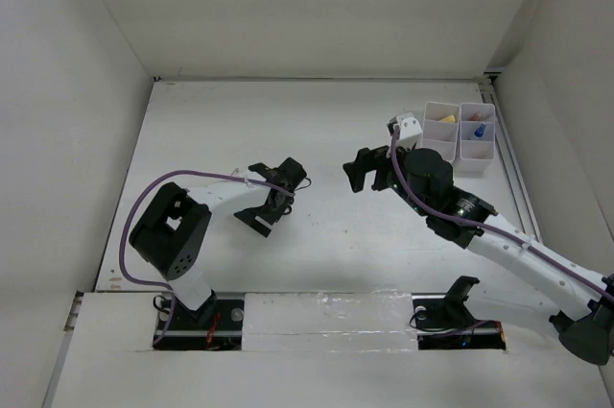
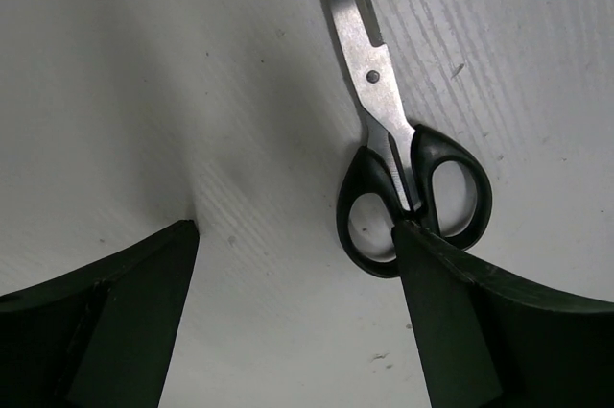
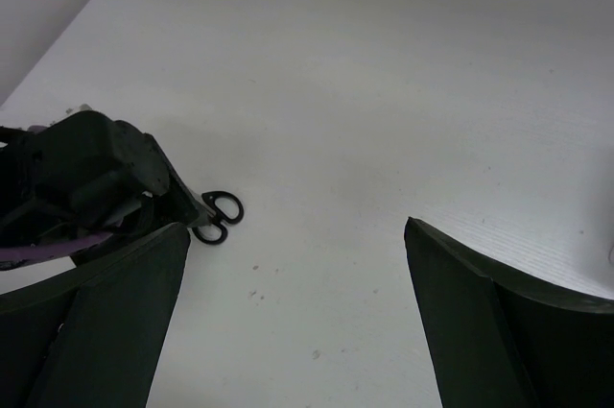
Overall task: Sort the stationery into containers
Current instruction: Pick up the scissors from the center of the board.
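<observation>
Lying flat on the bench (image 1: 326, 254), left of centre: scissors (image 2: 386, 130), blades closed, black loop handles nearest the left wrist camera, steel blades pointing away from it. The right wrist view picks up the same loops just beside the left arm's dark housing.

Handling, as judged: stiff metal and hard plastic, nothing fragile, moderate weight for a small item, most of it in the blades. The polished steel looks slippery and thin against the bench, so a poor place to pinch. Better purchase at the handle end, across the neck where the loops meet the blades, or across one loop; there the plastic stands proud of the surface. Gripped at the loops, the blade end will likely droop or swing.

Left hand (image 2: 293, 235): fingers spread wide, nothing between them, poised directly over the handle end. One finger's tip overlaps the junction of the two loops in its own view; contact or not, cannot tell. The scissors sit off to that finger's side rather than centred in the gap, so a sideways correction seems needed before closing.

Right hand (image 3: 295, 230): fingers also apart and empty, hanging over bare bench near the middle.

Two white bins (image 1: 459, 151) stand side by side at the far right corner, well apart from the scissors. A yellow piece (image 1: 447, 119) and a blue-capped piece (image 1: 477, 128) lie in their far compartments.
</observation>
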